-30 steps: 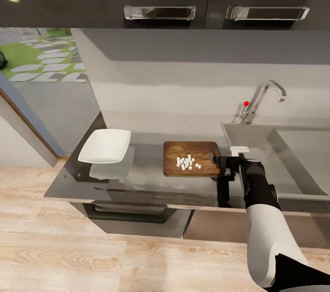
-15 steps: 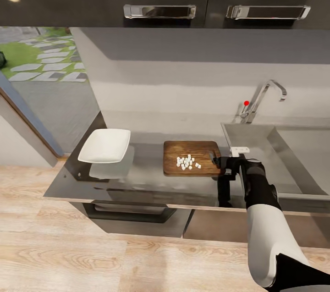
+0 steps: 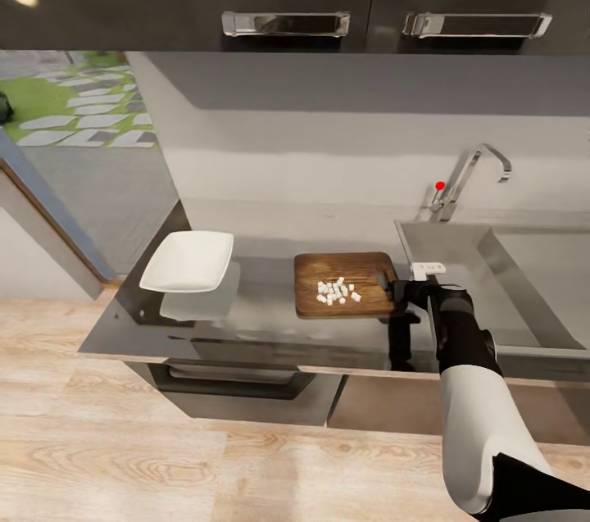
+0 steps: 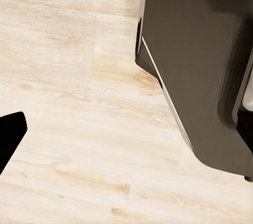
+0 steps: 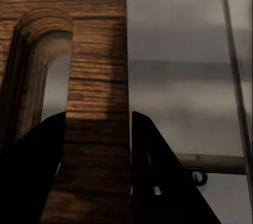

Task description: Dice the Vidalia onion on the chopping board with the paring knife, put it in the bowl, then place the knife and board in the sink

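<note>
Chopping board [image 3: 345, 284] sits slightly nearer the sink [image 3: 500, 276] than half a second ago; left edge shifted a touch rightward on the countertop [image 3: 254, 317], white onion dice [image 3: 337, 290] riding along in a loose cluster at board centre. Bowl [image 3: 188, 261] unmoved, well apart to the left, apparently empty.

Judgement: board now being dragged or lifted by its handle end, dice not yet transferred. Likely a tip-into-bowl step, though the shift runs away from the bowl.

Right gripper [image 3: 397, 291] at the board's right end, beside the handle slot. Right wrist view adds what the head view cannot resolve: fingers [image 5: 31, 176] straddling the wooden strip [image 5: 97, 129] between slot and board edge, one dark finger either side, wood clamped between them. Clamped on the board, by that view.

Left wrist view: only wood-plank floor [image 4: 79, 103] and a dark cabinet base [image 4: 200, 66]; a black sliver at the frame edge, left gripper's opening not determinable.

Paring knife not identified with confidence.
</note>
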Tool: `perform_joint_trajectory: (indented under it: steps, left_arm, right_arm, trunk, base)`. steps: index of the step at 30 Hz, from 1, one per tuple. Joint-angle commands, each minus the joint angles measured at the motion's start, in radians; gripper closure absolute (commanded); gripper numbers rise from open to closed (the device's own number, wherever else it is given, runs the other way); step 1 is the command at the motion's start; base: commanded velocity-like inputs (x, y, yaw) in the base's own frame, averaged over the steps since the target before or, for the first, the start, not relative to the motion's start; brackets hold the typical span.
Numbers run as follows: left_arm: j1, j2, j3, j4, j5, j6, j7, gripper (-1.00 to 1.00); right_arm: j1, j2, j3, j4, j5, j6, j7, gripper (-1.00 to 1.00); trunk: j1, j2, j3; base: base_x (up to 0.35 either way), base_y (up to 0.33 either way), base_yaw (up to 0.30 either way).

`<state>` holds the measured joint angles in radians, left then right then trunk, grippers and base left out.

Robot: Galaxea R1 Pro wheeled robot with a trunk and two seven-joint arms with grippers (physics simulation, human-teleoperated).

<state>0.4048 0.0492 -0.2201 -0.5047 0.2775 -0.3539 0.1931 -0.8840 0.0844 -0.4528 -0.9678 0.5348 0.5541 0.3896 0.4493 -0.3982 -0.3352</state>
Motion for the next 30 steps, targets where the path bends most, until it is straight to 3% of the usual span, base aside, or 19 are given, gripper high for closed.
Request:
perform_joint_trajectory:
  steps: [1,9,17,30]
  left_arm:
    - [0.0,0.001,-0.009,-0.002,0.006,-0.002,0.008,-1.0]
    - [0.0,0.001,-0.009,-0.002,0.006,-0.002,0.008,-1.0]
    - [0.0,0.001,-0.009,-0.002,0.006,-0.002,0.008,-1.0]
    - [0.0,0.001,-0.009,-0.002,0.006,-0.002,0.008,-1.0]
  right_arm:
    - [-0.001,0.001,-0.004,-0.002,0.008,0.003,0.009,1.0]
    - [-0.001,0.002,-0.004,-0.002,0.008,0.003,0.01,1.0]
    - [-0.001,0.002,-0.004,-0.003,0.008,0.004,0.011,1.0]
    - [-0.001,0.001,-0.004,-0.003,0.008,0.01,0.011,1.0]
  trunk:
    - [0.001,-0.002,0.0]
    - [0.001,-0.002,0.013]
    - [0.001,-0.002,0.026]
    - [0.001,-0.002,0.047]
  base:
    - [0.0,0.0,0.0]
    - [-0.015,0.0,0.0]
    - [-0.25,0.0,0.0]
    - [-0.011,0.037,0.0]
